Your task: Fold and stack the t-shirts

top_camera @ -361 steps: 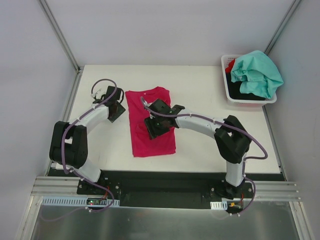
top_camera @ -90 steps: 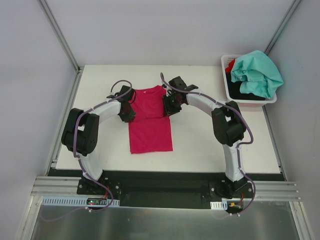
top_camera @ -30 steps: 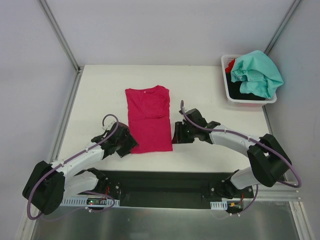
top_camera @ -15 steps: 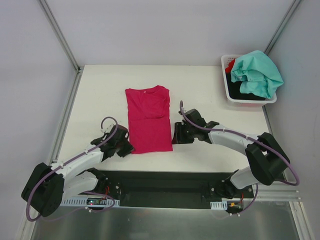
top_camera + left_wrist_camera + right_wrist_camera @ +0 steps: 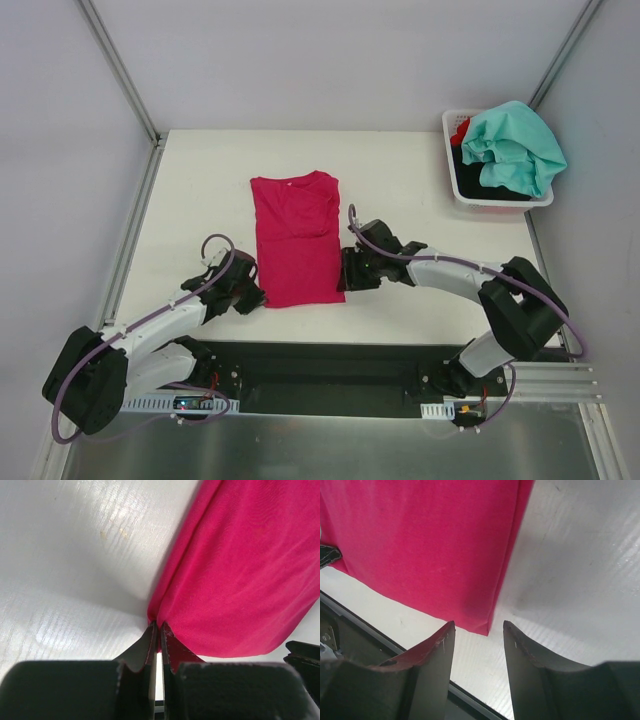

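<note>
The pink t-shirt lies folded on the white table. The left gripper pinches its near left corner. The right gripper has its fingers spread, with the near right corner between them.

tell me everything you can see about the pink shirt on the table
The magenta-pink t-shirt is soft, matte cloth, folded into a long rectangle, lying flat on the white table, neckline at the far end. The left gripper is shut on its near left corner, puckering the cloth there. The right gripper stands open at the near right corner, not yet closed.
</note>
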Robot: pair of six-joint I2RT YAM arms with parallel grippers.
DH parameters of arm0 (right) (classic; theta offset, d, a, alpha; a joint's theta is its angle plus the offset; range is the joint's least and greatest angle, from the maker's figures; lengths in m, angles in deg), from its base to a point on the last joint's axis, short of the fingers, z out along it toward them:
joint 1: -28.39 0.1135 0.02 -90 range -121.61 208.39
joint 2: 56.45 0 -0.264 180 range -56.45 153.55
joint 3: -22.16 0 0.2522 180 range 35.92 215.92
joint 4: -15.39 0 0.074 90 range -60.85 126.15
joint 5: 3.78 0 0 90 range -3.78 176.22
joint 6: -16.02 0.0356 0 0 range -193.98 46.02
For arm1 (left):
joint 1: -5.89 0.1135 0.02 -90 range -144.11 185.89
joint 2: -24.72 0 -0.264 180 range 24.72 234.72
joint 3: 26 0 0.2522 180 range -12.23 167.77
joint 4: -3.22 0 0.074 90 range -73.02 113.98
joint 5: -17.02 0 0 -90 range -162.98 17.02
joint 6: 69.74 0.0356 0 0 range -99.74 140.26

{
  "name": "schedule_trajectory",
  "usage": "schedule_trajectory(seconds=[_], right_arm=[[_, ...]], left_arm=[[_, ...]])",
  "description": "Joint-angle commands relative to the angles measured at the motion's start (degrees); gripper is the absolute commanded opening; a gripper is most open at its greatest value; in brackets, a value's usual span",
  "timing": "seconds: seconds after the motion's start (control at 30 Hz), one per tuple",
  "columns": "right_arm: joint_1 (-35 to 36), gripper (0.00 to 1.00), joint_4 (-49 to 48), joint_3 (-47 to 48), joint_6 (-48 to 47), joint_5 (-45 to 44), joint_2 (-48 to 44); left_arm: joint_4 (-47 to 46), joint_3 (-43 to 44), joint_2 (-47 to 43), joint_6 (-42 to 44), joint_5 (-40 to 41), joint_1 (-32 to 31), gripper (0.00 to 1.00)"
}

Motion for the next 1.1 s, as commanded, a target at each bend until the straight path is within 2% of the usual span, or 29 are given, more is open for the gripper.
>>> schedule_trajectory(seconds=[0.0, 0.57, 1.07], right_arm=[[1.2, 0.47, -1.5, 2.3, 1.4, 0.2, 1.3], [3.4, 0.45, -4.4, 1.2, 2.7, 0.6, 4.2], [3.6, 0.41, -5.2, -4.2, 3.1, -0.3, 2.4]], left_arm=[[-0.1, 0.5, 0.8, 0.2, 0.4, -0.5, 0.00], [-0.1, 1.8, 2.3, 0.6, 0.7, -0.5, 0.00], [-0.1, 1.4, 2.7, 0.6, 0.9, -0.5, 0.00]])
